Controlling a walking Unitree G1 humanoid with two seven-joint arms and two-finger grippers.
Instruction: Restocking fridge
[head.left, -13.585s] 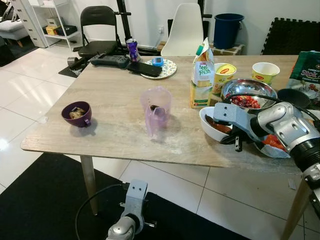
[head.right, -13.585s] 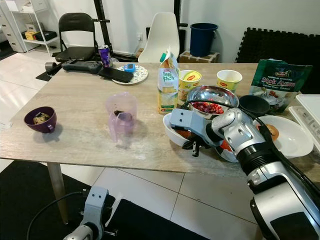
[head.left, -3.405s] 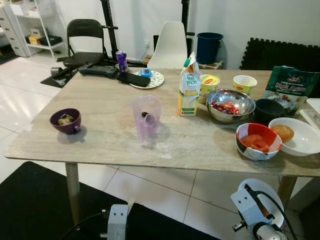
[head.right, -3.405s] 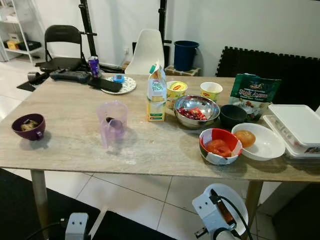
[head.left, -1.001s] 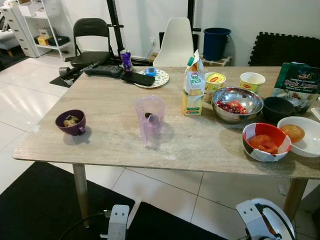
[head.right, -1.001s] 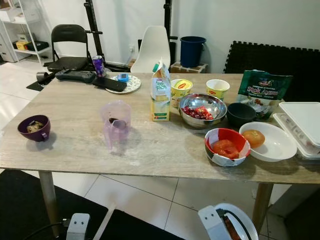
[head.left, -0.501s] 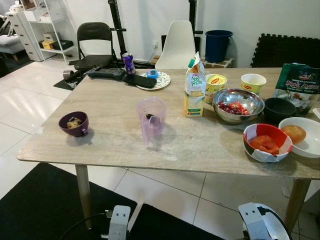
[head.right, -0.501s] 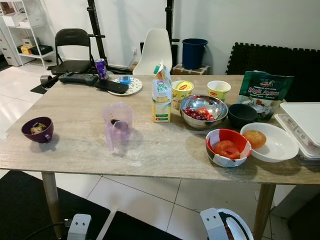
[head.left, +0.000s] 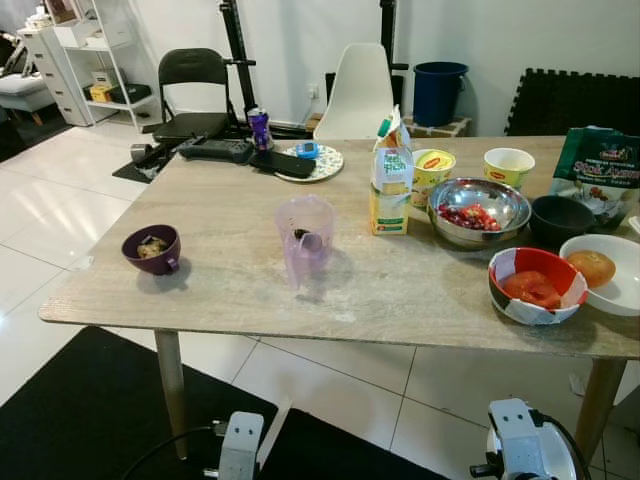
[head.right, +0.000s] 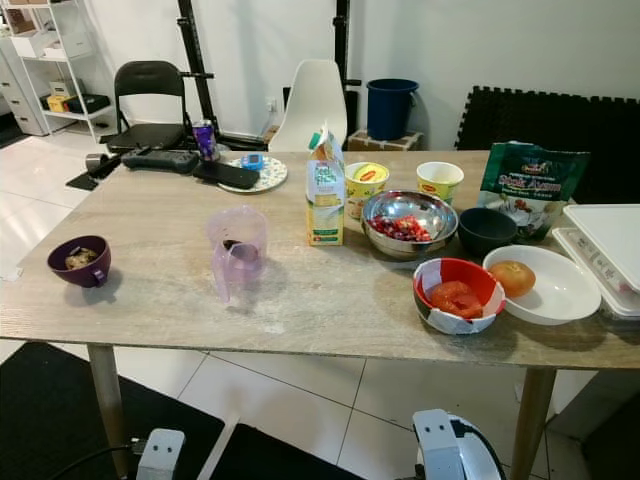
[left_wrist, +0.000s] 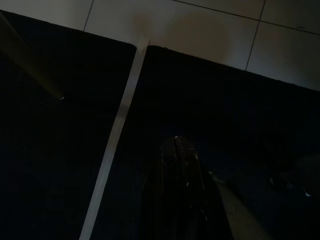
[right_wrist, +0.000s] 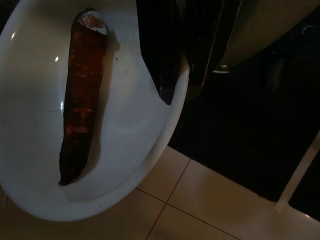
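The right gripper (right_wrist: 172, 75) hangs low below the table's near edge, its 2 black fingers clamped on the rim of a white bowl (right_wrist: 125, 150), 1 finger inside the wall and 1 outside. In the bowl lies a long reddish-brown piece of food (right_wrist: 80, 105), stretched along the bottom, with pale floor tiles and a black mat beneath. From the head, the same bowl's rim (head.left: 575, 465) peeks out behind the silver right wrist at the bottom of the picture. The left gripper (left_wrist: 182, 165) hangs idle over the black mat (left_wrist: 60, 150), its fingers pressed together with no gap between them, next to a pale strip running across the mat toward the tiles. Above and ahead stands the wooden table (head.left: 230, 270). Near its right end sit a red-and-white bowl of tomato pieces (head.left: 537, 285), a white dish holding a round orange-brown item (head.left: 600, 275), a steel bowl of red food (head.left: 478, 208), a small black bowl (head.left: 560, 215) and a green packet (head.left: 600, 170). Toward the middle stand a juice carton (head.left: 390, 180), 2 yellow cups (head.left: 432, 170) and a translucent pink jug (head.left: 305, 238); a purple cup (head.left: 152, 248) sits well apart near the left edge.
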